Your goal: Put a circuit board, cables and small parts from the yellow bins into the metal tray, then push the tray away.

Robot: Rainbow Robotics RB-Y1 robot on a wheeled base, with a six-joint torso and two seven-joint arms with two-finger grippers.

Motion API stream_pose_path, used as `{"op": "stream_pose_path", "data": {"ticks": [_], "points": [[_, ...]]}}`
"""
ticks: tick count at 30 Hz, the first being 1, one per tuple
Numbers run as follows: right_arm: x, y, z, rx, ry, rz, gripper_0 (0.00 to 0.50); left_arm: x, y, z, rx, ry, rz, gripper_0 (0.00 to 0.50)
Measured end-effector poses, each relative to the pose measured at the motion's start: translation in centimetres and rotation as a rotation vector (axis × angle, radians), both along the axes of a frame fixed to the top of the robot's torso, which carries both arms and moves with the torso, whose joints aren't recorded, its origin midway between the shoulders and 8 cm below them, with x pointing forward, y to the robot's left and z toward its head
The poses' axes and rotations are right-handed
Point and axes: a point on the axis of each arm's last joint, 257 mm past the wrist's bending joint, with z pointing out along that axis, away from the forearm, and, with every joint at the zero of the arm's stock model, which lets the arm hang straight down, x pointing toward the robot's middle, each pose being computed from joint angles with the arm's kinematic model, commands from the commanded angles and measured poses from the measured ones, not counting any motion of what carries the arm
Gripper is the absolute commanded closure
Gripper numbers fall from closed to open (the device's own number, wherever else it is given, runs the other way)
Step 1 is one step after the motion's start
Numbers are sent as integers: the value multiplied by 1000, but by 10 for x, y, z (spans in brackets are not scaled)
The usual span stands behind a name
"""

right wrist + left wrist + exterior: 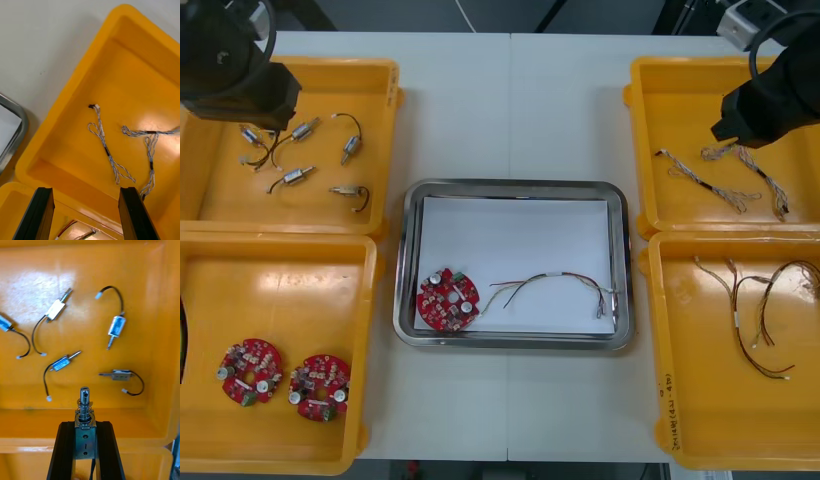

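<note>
While left gripper (85, 426) clamps a small metal part (84, 414) above the far-left bin (376, 110), right gripper (86, 192) hangs wide open over twisted cables (104, 144). Next, likely: carry part to metal tray (510, 186).

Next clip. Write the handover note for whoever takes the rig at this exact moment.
Left pincer: shut on a small metal part, above the far left bin.
Right pincer: open, over the far right bin, above the twisted blue and white cables.
Done: circuit board and red and yellow cable lie in the metal tray.
To do: put the held part and a twisted cable in the tray, then push it away.
</note>
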Motion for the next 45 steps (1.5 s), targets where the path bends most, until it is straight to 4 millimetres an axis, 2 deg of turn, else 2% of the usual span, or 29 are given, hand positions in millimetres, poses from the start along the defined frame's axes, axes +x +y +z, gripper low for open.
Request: {"op": "stream_pose_path", "data": {"ticks": [10, 17, 23, 30, 35, 39, 45], "points": [[4, -72, 7, 110, 19, -182, 0, -2, -79, -1, -81, -41, -77, 497], [0, -114, 9, 116, 31, -286, 0, -14, -123, -25, -145, 0, 40, 498], [-5, -146, -2, 118, 76, -369, 0, -25, -154, -47, -107, 42, -15, 500], [-12, -171, -24, 134, 154, -428, 0, -32, -174, -74, -53, 85, -56, 499], [-17, -178, -40, 149, 206, -448, 0, -22, -184, -91, -51, 79, -62, 500], [-15, -180, -45, 134, 212, -419, 0, -16, -187, -105, -44, 81, -65, 497], [0, -181, -44, 164, 193, -423, 0, -12, -193, -119, -37, 66, -82, 499]]}}
